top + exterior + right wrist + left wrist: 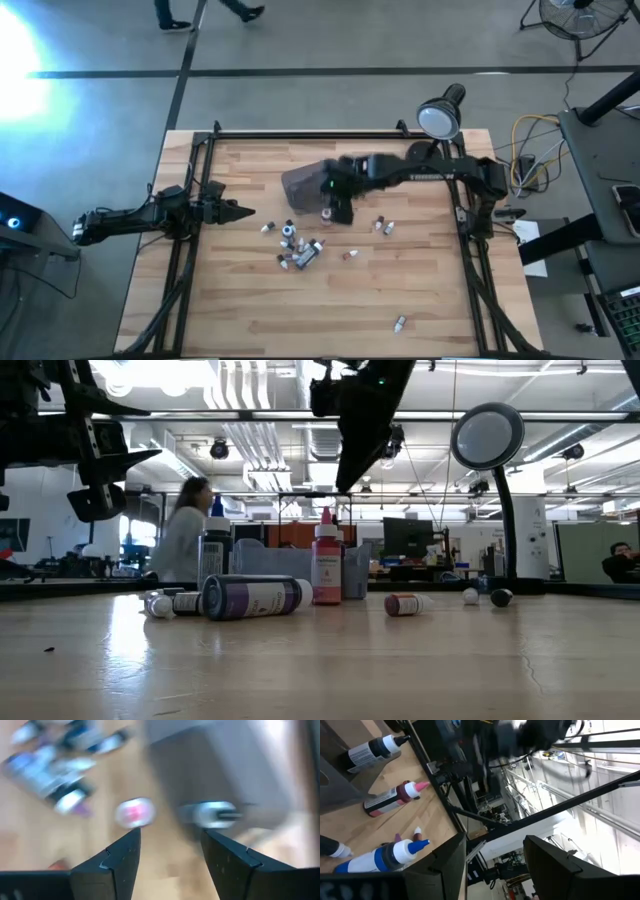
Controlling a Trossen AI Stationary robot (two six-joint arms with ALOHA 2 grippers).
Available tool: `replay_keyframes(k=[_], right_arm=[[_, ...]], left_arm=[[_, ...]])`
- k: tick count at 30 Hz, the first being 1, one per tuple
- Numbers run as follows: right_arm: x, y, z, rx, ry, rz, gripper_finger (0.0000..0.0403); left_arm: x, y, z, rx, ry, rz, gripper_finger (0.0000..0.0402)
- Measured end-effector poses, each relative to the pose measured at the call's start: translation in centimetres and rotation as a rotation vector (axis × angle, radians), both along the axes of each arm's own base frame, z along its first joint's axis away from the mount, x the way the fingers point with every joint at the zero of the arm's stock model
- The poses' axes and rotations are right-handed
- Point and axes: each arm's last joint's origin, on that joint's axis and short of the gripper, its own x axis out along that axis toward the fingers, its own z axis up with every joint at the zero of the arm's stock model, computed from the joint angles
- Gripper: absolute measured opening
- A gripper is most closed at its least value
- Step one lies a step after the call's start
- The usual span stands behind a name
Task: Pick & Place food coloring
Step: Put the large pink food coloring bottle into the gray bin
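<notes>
Little squeeze bottles like these look light and easy to knock over or set rolling; the plastic is probably slick, and the bodies should give a bit under pressure. I'd take one across the middle of the body, below the narrow cap, not by the pointed tip.

The food coloring (pixel 298 248) lies mostly in a loose cluster near the middle of the table (pixel 250 310), a bit toward six o'clock from centre, with a few strays out at four o'clock and one far off near the five o'clock corner. Most lie on their sides; a pink-capped bottle (pixel 326 565) stands upright. They have pale or dark bodies with white, pink, blue or black nozzle caps and small printed labels. A grey tub (pixel 305 181) sits just toward twelve o'clock from the cluster.

The right gripper (pixel 170 865) hangs over the table beside the tub, above that upright pink-capped bottle, seen from above as a pale round top with a pink centre in its wrist view. Its fingers stand apart and hold nothing. The left gripper (pixel 240 212) waits at nine o'clock, pointing toward the cluster, fingers parted and empty.
</notes>
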Motion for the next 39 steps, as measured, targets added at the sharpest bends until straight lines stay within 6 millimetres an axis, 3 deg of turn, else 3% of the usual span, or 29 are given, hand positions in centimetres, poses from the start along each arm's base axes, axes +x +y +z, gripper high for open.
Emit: replay_keyframes(k=[3,6,30,39], right_arm=[[-0.1,2.1,-1.6,-0.001,0.02,0.083,0.0203],[0.1,2.9,-2.6,-0.022,-0.006,0.097,0.0203],[0.6,2.5,-3.2,-0.051,-0.089,0.004,0.0203],[0.8,2.6,-4.5,-0.046,-0.119,0.01,0.0203]], left_arm=[[0.0,0.0,0.0,0.0,0.0,0.0,0.0177],[0.0,0.0,0.0,0.0,0.0,0.0,0.0177],[0.0,0.0,0.0,0.005,0.0,0.001,0.0177],[0.0,0.0,0.0,0.001,-0.001,0.009,0.0177]])
